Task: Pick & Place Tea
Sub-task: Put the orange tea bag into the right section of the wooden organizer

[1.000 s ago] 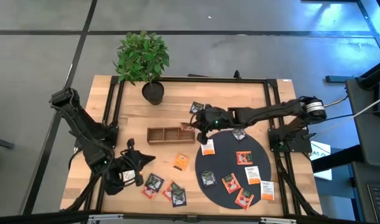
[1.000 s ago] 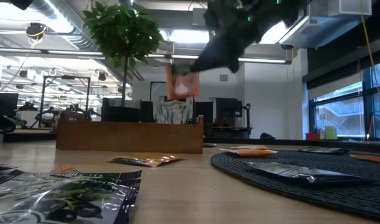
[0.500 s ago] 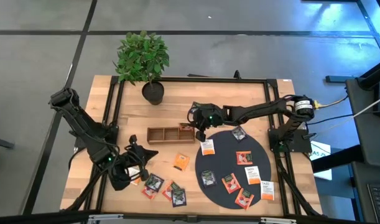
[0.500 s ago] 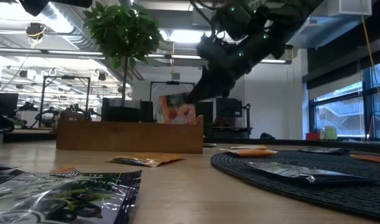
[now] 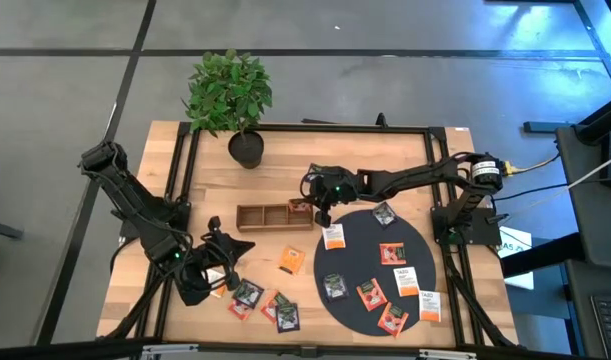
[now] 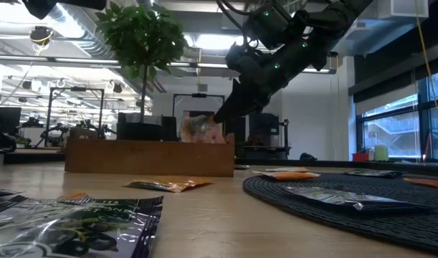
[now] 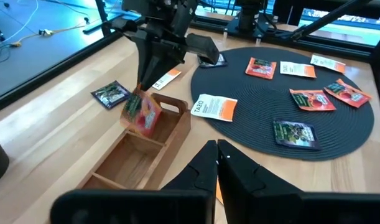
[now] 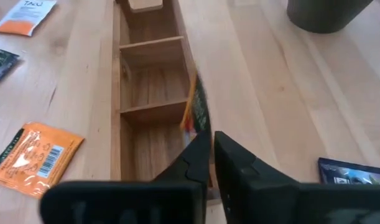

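Note:
A red-orange tea sachet stands tilted in the right-end compartment of the brown wooden tray. My right gripper is right above it, starting to open at its top. More tea sachets lie on the black round mat and on the wood near the front, among them an orange one and a dark one. My left gripper hovers shut at the near left of the table, with nothing between its fingers. My right gripper is opening its two fingertips to let go of the sachet's top edge. The fingers slant down from the table's right side. The sachet is tilted below them, its lower part inside the tray's right-end compartment.
A potted plant stands at the far edge behind the tray. The tray's other two compartments hold nothing. A dark sachet lies on the wood beyond the tray. Bare wood shows between the tray and the front sachets.
My right gripper has come down and moved toward the table's left with the red-orange sachet. The sachet hung clear above the tray before; its lower part is now down in the right-end compartment and it has tipped over a little.

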Tool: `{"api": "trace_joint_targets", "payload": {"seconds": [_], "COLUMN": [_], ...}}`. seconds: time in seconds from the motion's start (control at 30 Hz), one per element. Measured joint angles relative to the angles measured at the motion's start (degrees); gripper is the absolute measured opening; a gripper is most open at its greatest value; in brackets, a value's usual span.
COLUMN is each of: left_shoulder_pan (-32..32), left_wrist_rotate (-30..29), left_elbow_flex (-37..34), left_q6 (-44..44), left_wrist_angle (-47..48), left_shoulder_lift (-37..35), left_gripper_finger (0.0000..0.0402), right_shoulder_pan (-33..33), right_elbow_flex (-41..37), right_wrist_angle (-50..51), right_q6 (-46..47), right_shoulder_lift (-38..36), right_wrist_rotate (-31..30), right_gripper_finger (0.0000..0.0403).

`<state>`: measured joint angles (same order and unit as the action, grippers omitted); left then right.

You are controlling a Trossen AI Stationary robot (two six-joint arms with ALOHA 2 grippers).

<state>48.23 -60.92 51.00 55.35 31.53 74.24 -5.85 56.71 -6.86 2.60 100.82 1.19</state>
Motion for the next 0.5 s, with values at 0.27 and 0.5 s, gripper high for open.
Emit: {"api": "trace_joint_targets", "payload": {"seconds": [0.27,0.5], "left_shoulder_pan": [0.02,-1.81], "left_wrist_rotate": [2.71,8.22], "left_elbow_flex": [0.00,0.04], "left_q6": [-0.14,-3.47], "left_wrist_angle": [0.00,-0.02], "left_shoulder_lift": [0.00,0.02], "left_gripper_finger": [0.0006,0.0003], "right_shoulder_pan": [-0.15,0.02], "right_elbow_flex": [0.20,6.18], "right_wrist_angle": [0.17,4.50], "right_q6": [1.47,1.72], "right_shoulder_lift": [-0.49,-1.27], "right_wrist_rotate": [-4.11,-4.03], "right_gripper_finger": [0.0085,0.0094]}}
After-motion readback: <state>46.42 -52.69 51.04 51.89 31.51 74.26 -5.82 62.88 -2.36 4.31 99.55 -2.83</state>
